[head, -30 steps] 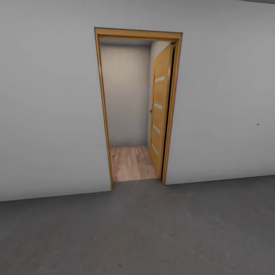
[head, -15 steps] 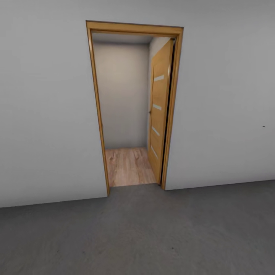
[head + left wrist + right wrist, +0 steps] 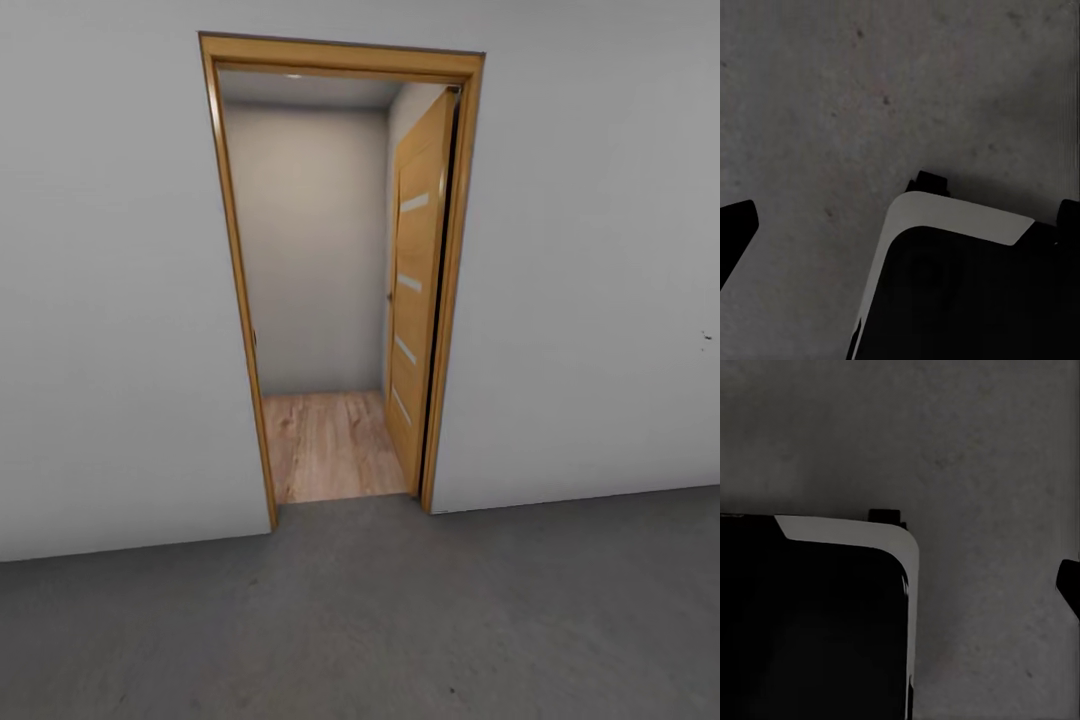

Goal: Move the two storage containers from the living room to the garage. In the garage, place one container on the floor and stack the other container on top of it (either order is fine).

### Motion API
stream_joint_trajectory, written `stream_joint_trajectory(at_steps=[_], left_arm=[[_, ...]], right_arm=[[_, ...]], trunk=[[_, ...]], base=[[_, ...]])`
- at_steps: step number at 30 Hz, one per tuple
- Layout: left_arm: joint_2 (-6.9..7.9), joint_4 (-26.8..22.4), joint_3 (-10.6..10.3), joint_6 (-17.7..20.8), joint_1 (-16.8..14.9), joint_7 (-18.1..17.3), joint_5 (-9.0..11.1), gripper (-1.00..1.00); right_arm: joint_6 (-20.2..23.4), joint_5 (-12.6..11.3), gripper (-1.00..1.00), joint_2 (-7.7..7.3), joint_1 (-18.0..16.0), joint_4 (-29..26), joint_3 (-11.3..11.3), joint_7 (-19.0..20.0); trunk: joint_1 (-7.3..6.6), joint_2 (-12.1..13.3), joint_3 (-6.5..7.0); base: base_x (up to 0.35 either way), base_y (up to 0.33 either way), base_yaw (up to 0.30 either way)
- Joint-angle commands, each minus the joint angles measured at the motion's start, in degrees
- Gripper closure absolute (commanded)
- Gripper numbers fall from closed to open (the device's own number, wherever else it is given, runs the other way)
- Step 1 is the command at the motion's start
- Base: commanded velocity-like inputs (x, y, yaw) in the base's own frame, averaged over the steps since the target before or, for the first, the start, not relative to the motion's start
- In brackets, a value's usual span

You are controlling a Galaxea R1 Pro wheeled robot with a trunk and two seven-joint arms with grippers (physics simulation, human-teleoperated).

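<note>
The robot faces a white wall point(image 3: 590, 250) with a doorway at twelve o'clock. Its wooden door point(image 3: 417, 290) swings open into the next room and stands at about one o'clock. Past it lies a light wood floor point(image 3: 330, 440) and a pale back wall. The dark grey floor point(image 3: 400, 620) of the garage runs up to the doorway. Both wrist cameras look down at that grey floor, and part of the robot's black and white base point(image 3: 967, 292) shows there. I cannot tell whether the grippers are open or closed.

A doorway point(image 3: 335, 280) opens in the wall point(image 3: 590, 250) ahead. Its door point(image 3: 415, 290) stands swung inward on the right. The floor point(image 3: 400, 620) lies before it.
</note>
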Motion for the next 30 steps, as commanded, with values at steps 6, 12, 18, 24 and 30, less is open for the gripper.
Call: stream_joint_trajectory(at_steps=[6,12,18,24,30], left_arm=[[-0.08,0.0,0.2,-0.3,0.0,0.0,0.2,-1.0],[-0.1,0.0,0.1,-0.2,0.0,0.0,0.1,-1.0],[-0.08,0.0,0.2,-0.2,0.0,0.0,0.1,-1.0],[-0.02,0.0,0.2,-0.2,0.0,0.0,0.2,-1.0],[-0.01,0.1,0.2,-0.2,0.0,0.0,0.2,-1.0]], right_arm=[[-0.3,-0.7,-1.0,-0.02,-0.1,0.2,0.4,0.3],[-0.4,-0.6,-1.0,0.34,-0.1,0.2,0.4,0.3],[-0.4,-0.5,-1.0,0.25,-0.1,0.2,0.5,0.3],[-0.3,-0.7,-1.0,0.21,-0.1,0.2,0.2,0.3],[-0.3,-1.0,-1.0,0.13,-0.1,0.2,-0.1,0.3]], trunk=[[0.03,0.0,-0.07],[0.03,0.0,-0.07],[0.03,0.0,-0.07],[0.03,0.0,-0.07],[0.03,0.0,-0.07]], base=[[0.315,-0.082,0.0],[0.315,-0.082,0.0],[0.315,-0.071,0.0],[0.315,-0.015,0.0],[0.318,-0.002,0.0]])
